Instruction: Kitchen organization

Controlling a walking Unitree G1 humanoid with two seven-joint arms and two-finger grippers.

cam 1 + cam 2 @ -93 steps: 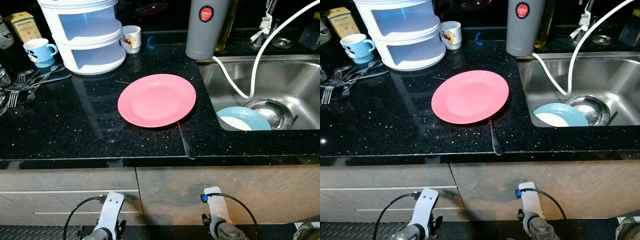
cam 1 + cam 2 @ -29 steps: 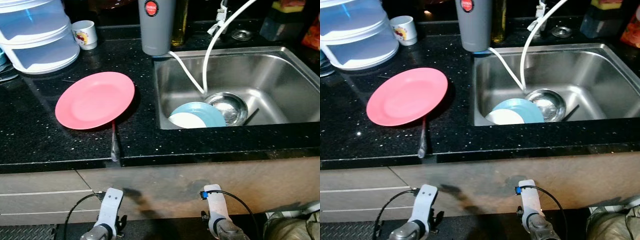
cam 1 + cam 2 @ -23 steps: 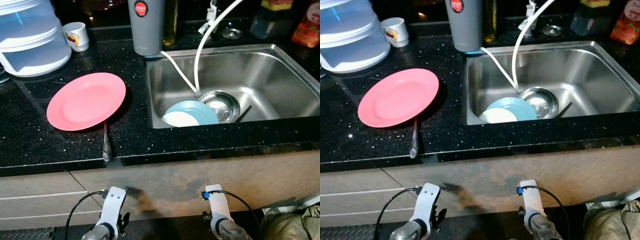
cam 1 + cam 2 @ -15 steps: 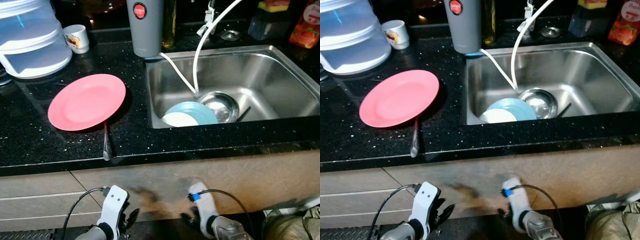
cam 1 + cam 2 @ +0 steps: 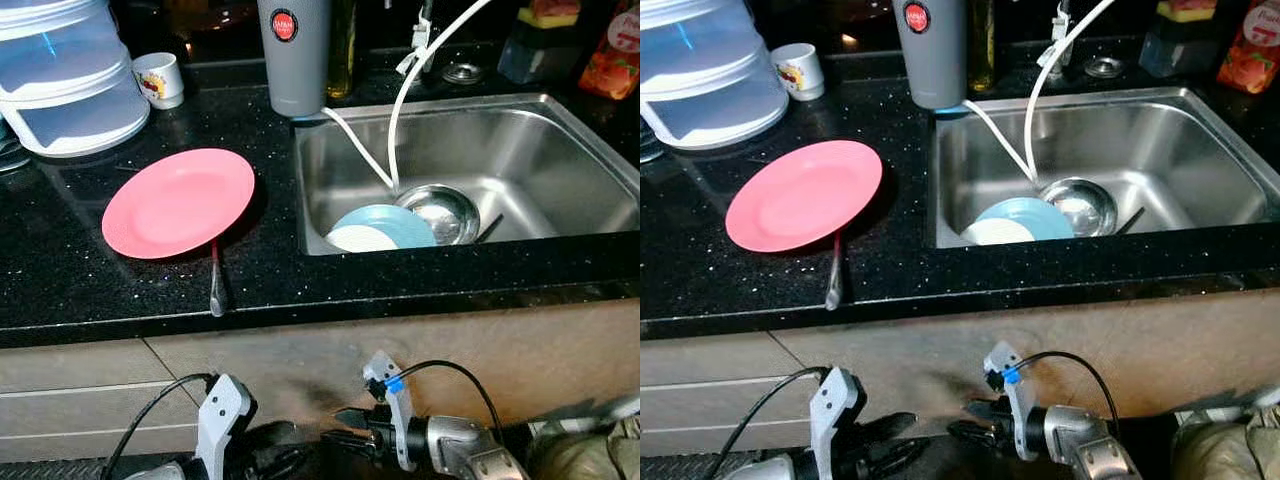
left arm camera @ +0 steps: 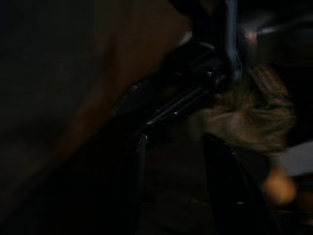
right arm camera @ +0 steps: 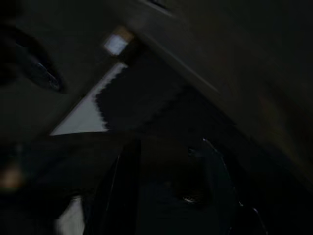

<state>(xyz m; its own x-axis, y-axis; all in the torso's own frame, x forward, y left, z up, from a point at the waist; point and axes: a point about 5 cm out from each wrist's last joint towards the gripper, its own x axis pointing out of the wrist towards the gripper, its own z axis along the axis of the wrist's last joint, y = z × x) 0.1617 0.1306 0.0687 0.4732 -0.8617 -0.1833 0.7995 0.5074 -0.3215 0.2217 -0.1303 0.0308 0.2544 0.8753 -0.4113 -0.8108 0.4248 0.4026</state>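
**Black counter, both arms low before the cabinet**

Black speckled stone countertop [image 5: 120, 290] runs across the head views, with both silver arms held low in front of the beige cabinet front [image 5: 300, 365] beneath it. The left gripper [image 5: 890, 447] lies nearly level, its long black fingers aimed toward the robot's right; the right gripper [image 5: 345, 440] lies level too, its fingers aimed toward the left one, so the tips come near each other. Each pair of fingers stands apart with a gap, holding nothing.

On the counter a round pink plate [image 5: 179, 202] lies flat, and a metal spoon [image 5: 215, 288] juts from under its near edge toward the counter's front. Right of it a stainless steel sink [image 5: 560, 140] holds a light blue plate [image 5: 385, 225] tilted against the near wall and a round steel bowl [image 5: 440, 212], with a white hose [image 5: 400, 110] hanging into the basin. Behind stand a tall grey tumbler [image 5: 294, 55], a small white printed mug [image 5: 160, 78] and a white tiered plastic container [image 5: 65, 85].

Both wrist views are very dark and blurred. The left wrist view makes out two dark fingers [image 6: 142, 166] with a gap between them, and another black gripper beyond. The right wrist view shows two spread fingers [image 7: 120, 181] over dim floor and cabinet.
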